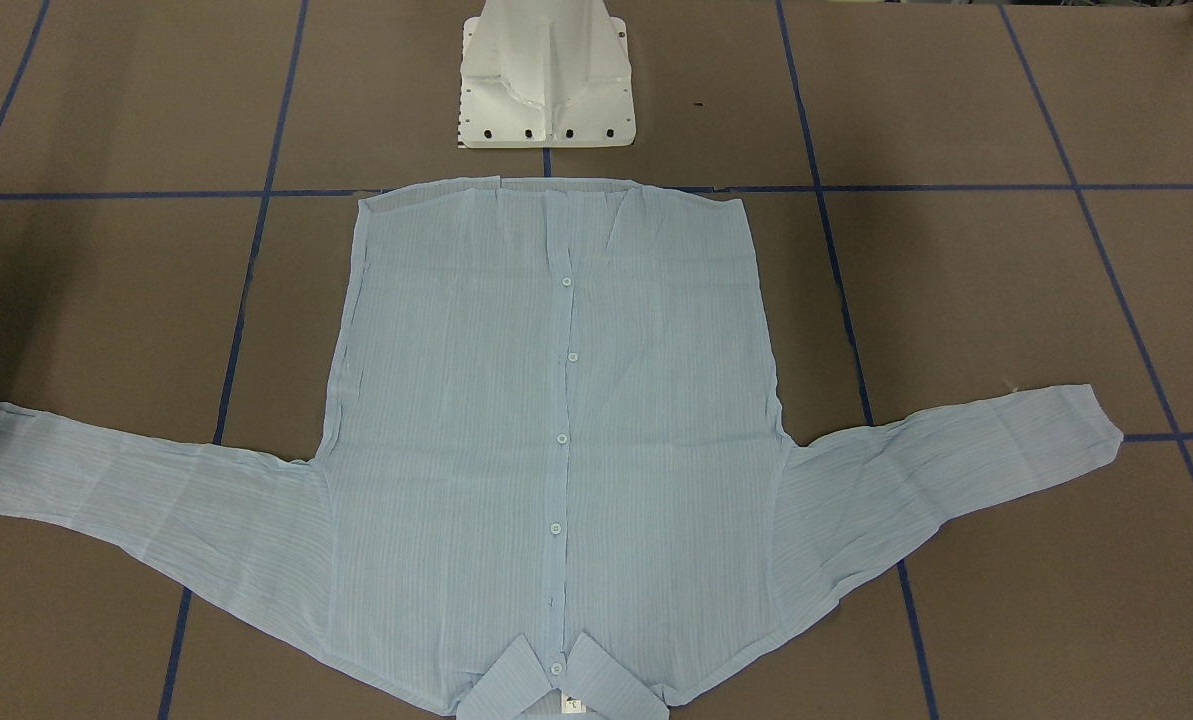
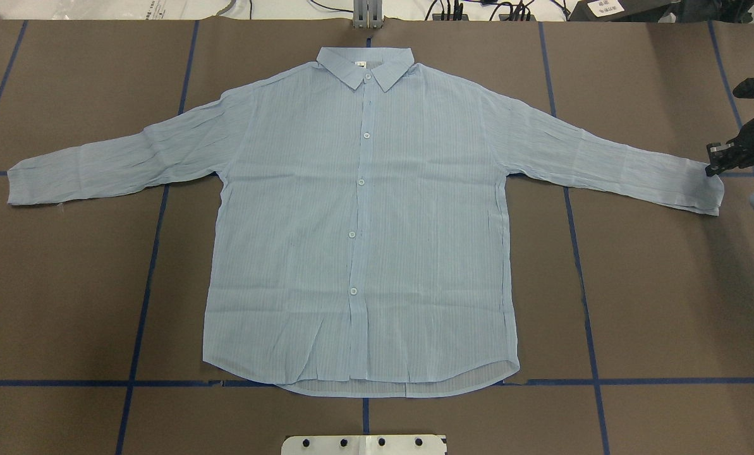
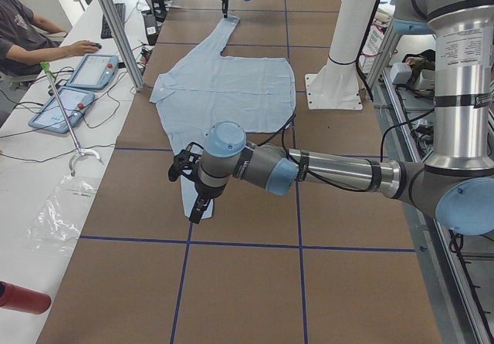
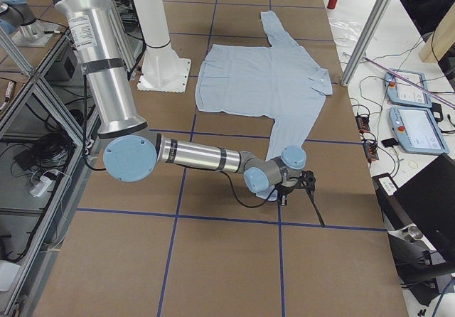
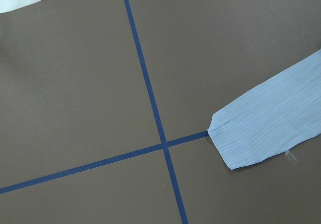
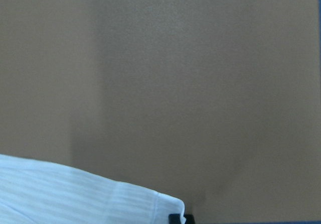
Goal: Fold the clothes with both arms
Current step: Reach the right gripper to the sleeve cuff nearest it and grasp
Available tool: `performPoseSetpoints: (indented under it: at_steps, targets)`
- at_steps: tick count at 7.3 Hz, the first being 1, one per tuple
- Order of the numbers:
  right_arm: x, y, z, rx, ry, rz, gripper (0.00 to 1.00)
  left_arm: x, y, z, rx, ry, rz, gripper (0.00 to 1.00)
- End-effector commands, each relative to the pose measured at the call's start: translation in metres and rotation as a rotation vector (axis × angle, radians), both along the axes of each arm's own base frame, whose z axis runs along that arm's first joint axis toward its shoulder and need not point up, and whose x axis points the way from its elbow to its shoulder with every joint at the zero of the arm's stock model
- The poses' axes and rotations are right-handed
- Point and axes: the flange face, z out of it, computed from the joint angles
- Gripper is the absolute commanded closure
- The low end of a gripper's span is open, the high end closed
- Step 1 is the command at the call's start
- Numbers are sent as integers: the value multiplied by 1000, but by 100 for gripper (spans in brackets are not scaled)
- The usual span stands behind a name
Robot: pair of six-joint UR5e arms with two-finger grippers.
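right claw (image 2: 712, 169): cut by frame edge, jaw gap unclear | shirt (image 1: 556, 450) collar: cropped at bottom | left claw (image 3: 197, 207): grip unreadable

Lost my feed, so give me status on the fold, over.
Right gripper at right cuff, grip unclear. Left gripper near left cuff, state unclear. Shirt flat, buttoned, unfolded. Nothing lying on it.

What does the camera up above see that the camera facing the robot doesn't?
Only the overhead view shows the right gripper, a black claw at the tip of one sleeve; whether it is pinching the cloth is unclear. It also shows wires past the table's far edge. Only the front-facing view shows the white stand rising up; the overhead view catches just its bottom plate. Both show the blue shirt spread flat, buttons up, on the brown table with blue tape lines.
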Motion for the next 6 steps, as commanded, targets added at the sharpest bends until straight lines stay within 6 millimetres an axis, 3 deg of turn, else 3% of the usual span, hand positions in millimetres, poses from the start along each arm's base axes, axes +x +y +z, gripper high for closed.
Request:
performPoseSetpoints:
  at_steps: [1, 3, 5, 6]
  targets:
    - [9, -7, -29, 0, -91, 4, 100, 0, 0, -4, 6, -1, -2, 0]
    - [18, -4, -94, 23, -181, 66, 100, 0, 0, -5, 9, 0, -1, 0]
    - [-43, -2, -188, -48, -261, 147, 100, -1, 0, -5, 9, 0, -2, 0]
    - [-80, -15, -239, -93, -297, 199, 100, 0, 0, -5, 9, 1, 0, 0]
